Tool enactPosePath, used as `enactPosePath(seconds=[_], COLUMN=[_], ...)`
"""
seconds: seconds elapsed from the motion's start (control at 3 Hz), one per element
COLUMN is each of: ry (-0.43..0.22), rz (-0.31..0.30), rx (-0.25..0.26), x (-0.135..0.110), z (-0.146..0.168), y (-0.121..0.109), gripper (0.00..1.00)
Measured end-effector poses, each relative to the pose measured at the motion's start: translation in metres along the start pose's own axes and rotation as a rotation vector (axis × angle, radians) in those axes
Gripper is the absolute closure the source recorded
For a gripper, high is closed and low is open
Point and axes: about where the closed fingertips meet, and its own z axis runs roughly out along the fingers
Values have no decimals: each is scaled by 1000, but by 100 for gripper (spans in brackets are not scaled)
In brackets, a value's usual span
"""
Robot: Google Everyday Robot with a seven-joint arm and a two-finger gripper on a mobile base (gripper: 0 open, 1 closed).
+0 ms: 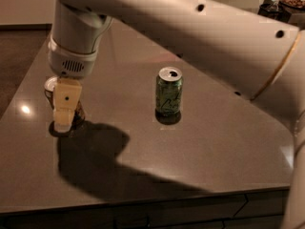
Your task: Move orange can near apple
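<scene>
The orange can (49,85) stands upright near the table's left edge. Only a sliver of its silver top and a bit of its side show behind my gripper. My gripper (64,120) hangs at a tilt from the wrist and is lowered at the can, covering most of it from the front. The apple is hidden behind my arm at the far left of the table.
A green can (169,96) stands upright in the middle of the dark table (214,142), well to the right of my gripper. My white arm crosses the top of the view. The table's left edge is close to the orange can. Something dark sits at the far right corner (286,1).
</scene>
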Motion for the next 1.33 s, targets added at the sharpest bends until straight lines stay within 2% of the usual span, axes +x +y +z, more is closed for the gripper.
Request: enactPosePath(seconds=[0.33,0.67,1.0,1.33], ry=[14,21,21,17], rz=[-6,-2,12,41], rx=[-12,-16,-10,20], x=[-5,-5,-2,5], z=[8,9,4,-10], y=[-2,-7,-14,-33], gripper=[15,40,71,93])
